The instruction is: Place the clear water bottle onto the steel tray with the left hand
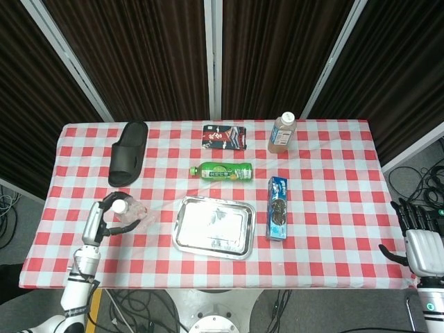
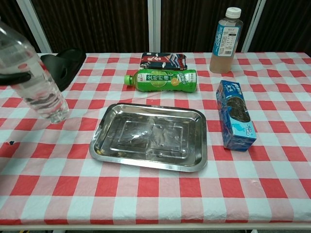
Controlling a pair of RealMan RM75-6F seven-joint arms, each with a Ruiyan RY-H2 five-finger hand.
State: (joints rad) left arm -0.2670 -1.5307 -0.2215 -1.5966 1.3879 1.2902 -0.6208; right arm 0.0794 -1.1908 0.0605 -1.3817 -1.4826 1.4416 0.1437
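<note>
The clear water bottle (image 1: 133,216) (image 2: 40,82) leans at the table's left side, white cap up, and its base is held up clear of the cloth. My left hand (image 1: 104,216) (image 2: 13,78) grips it around the body; the chest view shows only dark fingers wrapped over the plastic. The steel tray (image 1: 212,224) (image 2: 150,136) lies empty at the table's middle front, to the right of the bottle. My right hand (image 1: 420,239) hangs off the table's right edge, fingers apart, holding nothing.
A green bottle (image 1: 223,171) lies on its side behind the tray. A blue biscuit box (image 1: 277,207) lies to the tray's right. A black slipper (image 1: 128,152), a dark packet (image 1: 225,137) and an upright tea bottle (image 1: 282,133) sit along the back.
</note>
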